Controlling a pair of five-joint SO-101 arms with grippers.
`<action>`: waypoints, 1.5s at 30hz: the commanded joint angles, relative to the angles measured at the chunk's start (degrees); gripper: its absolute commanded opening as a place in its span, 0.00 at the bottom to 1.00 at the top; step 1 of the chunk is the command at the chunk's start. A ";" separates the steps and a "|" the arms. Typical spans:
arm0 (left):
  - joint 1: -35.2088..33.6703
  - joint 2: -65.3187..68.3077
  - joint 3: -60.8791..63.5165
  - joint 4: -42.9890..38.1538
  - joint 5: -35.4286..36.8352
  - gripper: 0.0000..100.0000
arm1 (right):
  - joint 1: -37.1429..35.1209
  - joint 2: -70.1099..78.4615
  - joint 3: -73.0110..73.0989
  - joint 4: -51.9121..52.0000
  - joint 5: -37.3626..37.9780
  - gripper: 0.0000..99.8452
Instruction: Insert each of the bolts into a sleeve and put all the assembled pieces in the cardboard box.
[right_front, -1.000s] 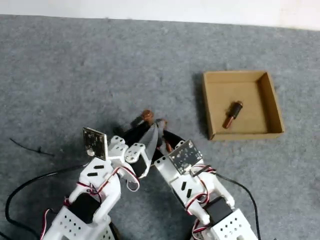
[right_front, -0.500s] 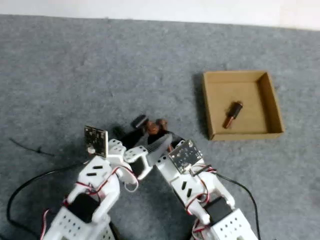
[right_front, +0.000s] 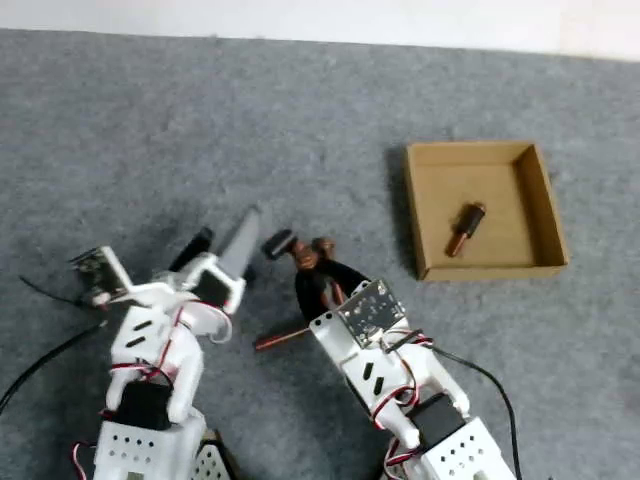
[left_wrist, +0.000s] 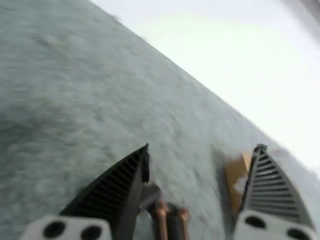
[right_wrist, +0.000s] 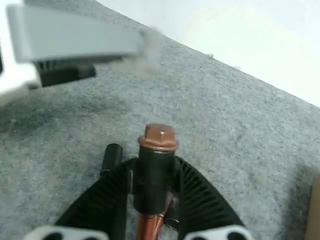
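1. The table (right_front: 150, 120) between the cardboard box (right_front: 412, 215) and the right claw (right_front: 306, 268) lay bare, an open lane to the box's near wall.
2. Inside the box, one assembled piece (right_front: 465, 229) lay near the middle, with bare floor all round it.
3. Farther from the box, the right claw, closed on a sleeved bolt (right_wrist: 154, 165), blocked the way, with a loose sleeve (right_front: 278, 243) just beside it.
4. Beyond those, the left claw (right_front: 222, 238) stood spread wide, and a loose bolt (right_front: 280, 339) lay near the arms.
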 joint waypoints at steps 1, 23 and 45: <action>-2.68 -0.22 -3.74 -0.09 1.58 0.29 | 3.56 -1.36 7.60 -0.31 0.44 0.01; -13.32 0.22 2.24 -10.02 1.41 0.01 | 22.64 -1.45 5.85 -0.31 0.09 0.01; -13.05 0.31 2.24 -9.67 1.41 0.01 | 38.73 68.70 -48.13 -7.78 -15.65 0.01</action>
